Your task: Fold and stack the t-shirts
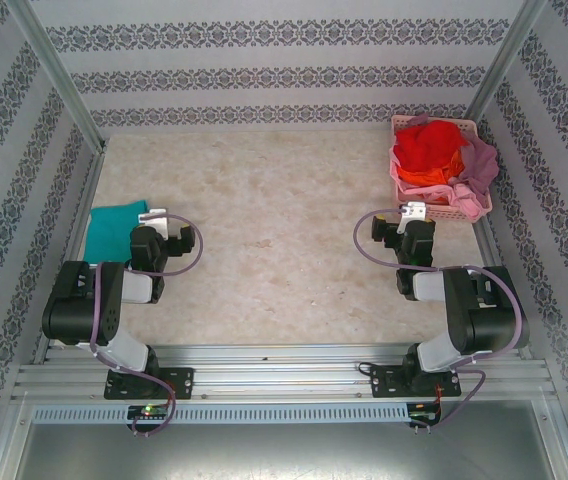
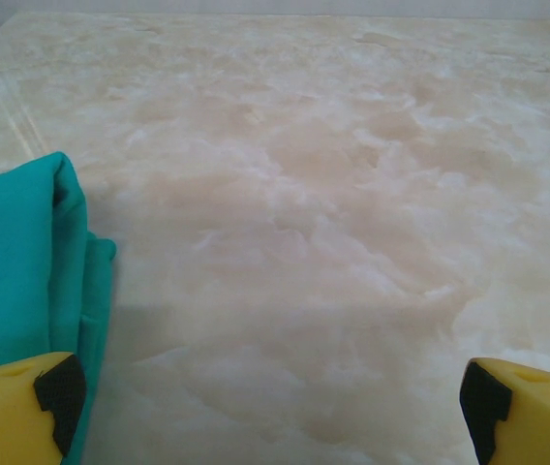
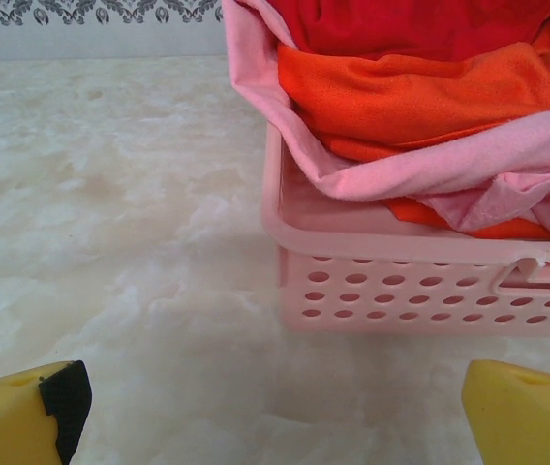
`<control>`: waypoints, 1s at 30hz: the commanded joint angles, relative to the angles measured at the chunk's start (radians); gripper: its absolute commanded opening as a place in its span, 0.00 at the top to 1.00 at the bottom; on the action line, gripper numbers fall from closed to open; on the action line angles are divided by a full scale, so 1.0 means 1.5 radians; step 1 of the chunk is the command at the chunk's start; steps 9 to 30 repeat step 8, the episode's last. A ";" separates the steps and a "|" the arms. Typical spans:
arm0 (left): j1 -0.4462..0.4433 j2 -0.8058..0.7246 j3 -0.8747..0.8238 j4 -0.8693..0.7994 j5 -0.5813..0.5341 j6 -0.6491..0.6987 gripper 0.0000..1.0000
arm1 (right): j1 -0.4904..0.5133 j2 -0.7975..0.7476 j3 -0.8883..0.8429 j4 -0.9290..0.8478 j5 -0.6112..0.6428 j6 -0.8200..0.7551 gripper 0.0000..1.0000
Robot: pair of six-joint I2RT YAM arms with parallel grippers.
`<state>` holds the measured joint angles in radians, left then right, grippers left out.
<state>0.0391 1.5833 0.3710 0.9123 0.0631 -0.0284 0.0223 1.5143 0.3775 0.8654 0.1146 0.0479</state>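
Both jaw pairs stand spread and empty, and the right gripper, the nearer arm, faces the basket of heaped t-shirts directly ahead, while the folded teal t-shirt lies just left of the left gripper.

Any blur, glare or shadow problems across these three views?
Top external: even light, sharp, no glare. Left wrist: faint shadow band on the table beside the teal t-shirt. Right wrist: basket crisp, red t-shirt heavily saturated.
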 commanded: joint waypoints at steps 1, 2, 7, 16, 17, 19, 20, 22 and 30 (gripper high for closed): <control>-0.006 0.001 0.019 -0.001 0.026 0.019 0.00 | 0.002 -0.003 0.004 0.020 -0.011 -0.007 0.02; -0.006 0.001 0.018 0.000 0.026 0.019 0.00 | 0.002 -0.002 0.004 0.020 -0.010 -0.007 0.02; -0.006 0.000 0.018 0.001 0.026 0.019 0.00 | 0.002 -0.003 0.004 0.020 -0.010 -0.008 0.02; -0.006 0.001 0.018 0.001 0.026 0.019 0.00 | 0.003 -0.003 0.003 0.022 -0.011 -0.009 0.02; -0.006 0.001 0.018 0.001 0.026 0.019 0.00 | 0.003 -0.003 0.003 0.022 -0.011 -0.009 0.02; -0.006 0.001 0.018 0.001 0.026 0.019 0.00 | 0.003 -0.003 0.003 0.022 -0.011 -0.009 0.02; -0.006 0.001 0.018 0.001 0.026 0.019 0.00 | 0.003 -0.003 0.003 0.022 -0.011 -0.009 0.02; -0.006 0.001 0.018 0.001 0.026 0.019 0.00 | 0.003 -0.003 0.003 0.022 -0.011 -0.009 0.02; -0.006 0.001 0.018 0.001 0.026 0.019 0.00 | 0.003 -0.003 0.003 0.022 -0.011 -0.009 0.02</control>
